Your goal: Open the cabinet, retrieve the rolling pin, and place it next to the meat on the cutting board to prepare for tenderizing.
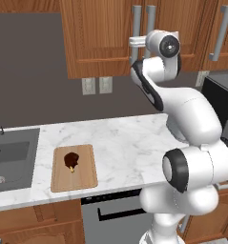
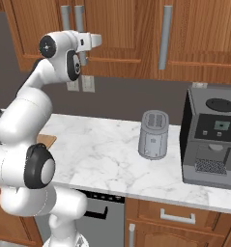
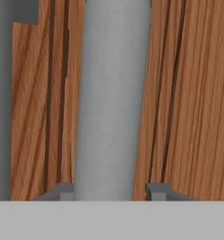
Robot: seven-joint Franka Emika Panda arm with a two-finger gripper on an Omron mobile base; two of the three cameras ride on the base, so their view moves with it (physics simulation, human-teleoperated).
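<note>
The reddish-brown wall cabinet [image 1: 101, 38] has both doors closed. My gripper [image 1: 134, 43] is raised to one of its two grey bar handles, and the right base view shows the gripper [image 2: 95, 39] against the door. In the hand view the handle [image 3: 111, 93] runs between my fingertips [image 3: 158, 191], and the gripper [image 3: 111, 192] is still open around it. On the counter, the cutting board [image 1: 84, 176] carries the dark meat [image 1: 71, 159] with its pale bone. The rolling pin is out of view.
A steel sink [image 1: 10, 157] lies left of the board. A grey toaster [image 2: 153, 135] and a dark coffee machine [image 2: 211, 140] stand on the marble counter [image 2: 102, 154] to the right. Wall outlets [image 1: 96, 86] sit under the cabinet.
</note>
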